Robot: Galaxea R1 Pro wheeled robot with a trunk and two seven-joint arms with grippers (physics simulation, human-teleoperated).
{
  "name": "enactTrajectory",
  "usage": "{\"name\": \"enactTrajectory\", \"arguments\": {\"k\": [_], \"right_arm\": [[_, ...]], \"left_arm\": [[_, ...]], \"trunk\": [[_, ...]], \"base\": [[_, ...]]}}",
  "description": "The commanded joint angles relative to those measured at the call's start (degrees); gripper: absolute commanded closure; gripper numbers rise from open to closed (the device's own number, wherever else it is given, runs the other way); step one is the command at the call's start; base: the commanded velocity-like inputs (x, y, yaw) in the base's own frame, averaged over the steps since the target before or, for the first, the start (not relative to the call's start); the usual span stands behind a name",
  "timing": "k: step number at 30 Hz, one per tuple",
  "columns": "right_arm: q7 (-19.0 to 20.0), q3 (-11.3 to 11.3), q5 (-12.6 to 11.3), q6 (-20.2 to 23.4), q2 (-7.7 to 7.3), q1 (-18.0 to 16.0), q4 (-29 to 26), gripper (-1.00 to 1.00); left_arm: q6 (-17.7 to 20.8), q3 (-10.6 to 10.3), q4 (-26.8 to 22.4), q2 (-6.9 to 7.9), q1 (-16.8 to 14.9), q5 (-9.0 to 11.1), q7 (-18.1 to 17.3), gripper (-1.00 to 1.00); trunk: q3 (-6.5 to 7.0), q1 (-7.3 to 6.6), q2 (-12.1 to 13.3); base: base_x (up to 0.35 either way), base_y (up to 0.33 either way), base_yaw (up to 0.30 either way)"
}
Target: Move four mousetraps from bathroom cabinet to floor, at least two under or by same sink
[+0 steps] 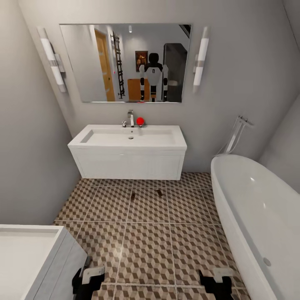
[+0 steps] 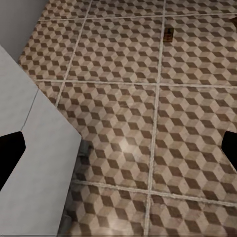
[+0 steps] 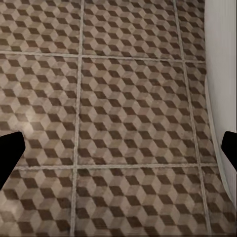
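**Tiled floor holds two traps; both grippers empty**

Brown cube-pattern floor (image 1: 146, 246) stretches from the robot to the white sink (image 1: 129, 137), which hangs on the far wall under a mirror. Two small dark-and-tan mousetraps lie on the tiles just in front of the vanity: one (image 1: 133, 196) and another (image 1: 159, 192) close beside it, a little apart. The left wrist view picks up one of them (image 2: 169, 34) near a grout line, far along the tiles.

The left gripper (image 1: 88, 280) hangs low beside a white unit (image 1: 29, 258) at the near left, and the right gripper (image 1: 216, 282) hangs near the tub (image 1: 258, 208). In both wrist views the dark fingertips sit wide apart at the frame edges with nothing held between them, so each gripper is spread and carries nothing.

By my reading, two traps are down next to the sink, so that condition looks met, and two remain to fetch. The cabinet is seen as an orange-brown block in the mirror (image 1: 137, 89), apparently behind the robot. The next move calls for turning the base away with the arms kept tucked, since the unit and tub flank the robot closely. Later traps may go on any open tile, well clear of the wheels' path.
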Motion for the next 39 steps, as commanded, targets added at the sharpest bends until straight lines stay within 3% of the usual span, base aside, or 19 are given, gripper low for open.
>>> {"name": "enactTrajectory", "arguments": {"k": [1,12,18,39], "right_arm": [[-0.11,0.53,-0.66,-0.02,-0.07,-0.02,0.04,-1.00],[-0.37,0.37,-1.06,0.52,-0.79,0.07,-0.04,-1.00],[0.02,0.43,-1.08,0.43,-2.19,0.08,-0.07,-1.00],[0.32,0.52,-1.08,0.20,-2.48,0.07,0.02,-1.00]], "left_arm": [[-0.28,-0.50,0.23,-0.03,0.08,0.36,0.21,-1.00],[-0.04,-0.50,0.24,0.88,4.12,0.49,0.53,-1.00],[0.27,-0.55,0.24,1.32,5.86,0.50,0.51,-1.00],[0.44,-0.56,0.25,1.11,6.67,0.50,0.60,-1.00]], "trunk": [[-0.11,0.03,-0.11],[-0.11,0.03,-0.11],[-0.11,0.03,-0.11],[-0.11,0.03,-0.11]], "base": [[0.000,0.000,0.000],[0.000,0.000,0.000],[0.000,0.000,0.000],[0.000,0.000,0.000]]}}
